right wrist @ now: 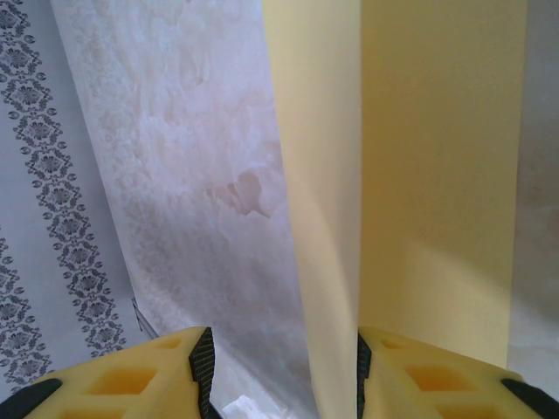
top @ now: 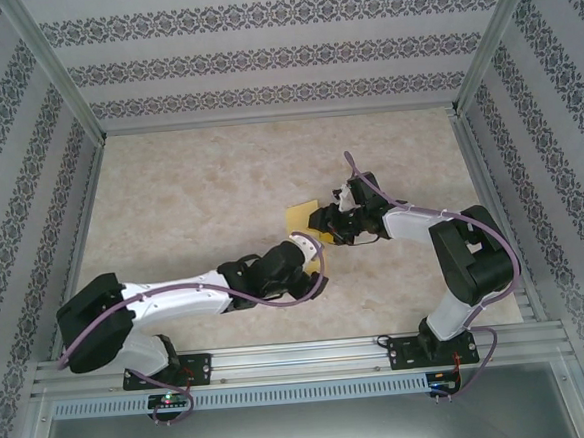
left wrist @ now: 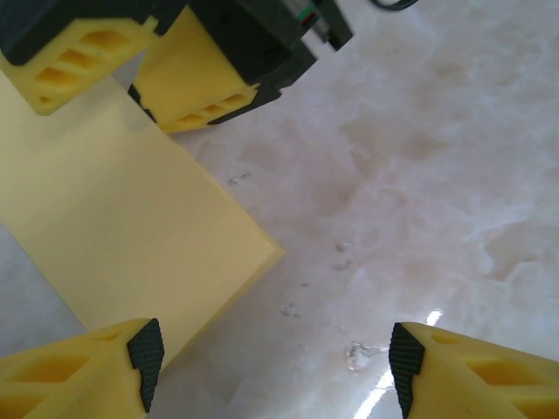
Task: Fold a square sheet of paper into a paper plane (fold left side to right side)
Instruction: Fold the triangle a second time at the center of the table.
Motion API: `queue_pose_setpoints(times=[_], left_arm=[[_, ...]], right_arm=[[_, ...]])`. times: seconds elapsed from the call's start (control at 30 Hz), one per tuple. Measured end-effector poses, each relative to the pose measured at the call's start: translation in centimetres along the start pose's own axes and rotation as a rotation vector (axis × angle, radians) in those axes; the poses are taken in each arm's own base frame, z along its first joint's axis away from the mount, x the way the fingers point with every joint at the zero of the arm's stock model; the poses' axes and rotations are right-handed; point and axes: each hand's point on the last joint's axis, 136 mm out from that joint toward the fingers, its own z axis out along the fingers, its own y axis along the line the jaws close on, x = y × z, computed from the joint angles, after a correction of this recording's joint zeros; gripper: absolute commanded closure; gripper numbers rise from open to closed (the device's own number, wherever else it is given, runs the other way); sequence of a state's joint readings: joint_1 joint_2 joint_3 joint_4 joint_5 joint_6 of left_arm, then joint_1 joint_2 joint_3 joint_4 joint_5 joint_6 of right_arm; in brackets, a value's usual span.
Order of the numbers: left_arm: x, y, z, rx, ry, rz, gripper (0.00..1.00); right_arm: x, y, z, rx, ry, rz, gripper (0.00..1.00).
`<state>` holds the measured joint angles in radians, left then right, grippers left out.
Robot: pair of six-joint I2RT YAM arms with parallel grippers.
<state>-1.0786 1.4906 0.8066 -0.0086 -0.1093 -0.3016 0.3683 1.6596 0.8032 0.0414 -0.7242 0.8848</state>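
Observation:
The square sheet of paper point(top: 300, 216) is bright yellow and lies on the marble table between the two grippers. In the left wrist view the paper point(left wrist: 113, 227) lies flat with one corner pointing right. My left gripper point(left wrist: 275, 367) hangs open above bare table, and its left fingertip point(left wrist: 144, 358) is over the sheet's near edge. My right gripper point(left wrist: 113, 100) is raised at the sheet's far part with its fingers apart. In the right wrist view a raised layer of the paper point(right wrist: 437, 175) runs up beside the right pad, and the right gripper point(right wrist: 284, 375) is open. From above, the left gripper point(top: 318, 265) is just below the sheet and the right gripper point(top: 329, 223) is at its right edge.
The beige marble table point(top: 189, 186) is fenced by metal rails and patterned walls point(top: 260, 51). Both arm bases sit on the near rail point(top: 302, 357). Cables loop over each arm.

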Motion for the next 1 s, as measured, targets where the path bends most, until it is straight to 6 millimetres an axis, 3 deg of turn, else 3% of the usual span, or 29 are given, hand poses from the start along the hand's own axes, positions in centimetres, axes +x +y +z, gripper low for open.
queue_pose_setpoints(times=[0.27, 0.6, 0.83, 1.0], left_arm=[[-0.4, -0.1, 3.1, -0.085, 0.047, 0.029, 0.26], [-0.3, 0.9, 5.2, -0.225, 0.096, 0.071, 0.25], [0.7, 0.9, 5.8, -0.243, 0.128, 0.099, 0.46], [0.7, 0.9, 5.8, -0.241, 0.127, 0.106, 0.81]], right_arm=[[0.0, 0.0, 0.0, 0.000, 0.000, -0.001, 0.54], [0.0, 0.0, 0.0, 0.000, 0.000, -0.001, 0.54], [0.0, -0.1, 0.1, 0.001, 0.001, 0.001, 0.54], [0.1, -0.1, 0.1, 0.004, 0.003, 0.003, 0.54]])
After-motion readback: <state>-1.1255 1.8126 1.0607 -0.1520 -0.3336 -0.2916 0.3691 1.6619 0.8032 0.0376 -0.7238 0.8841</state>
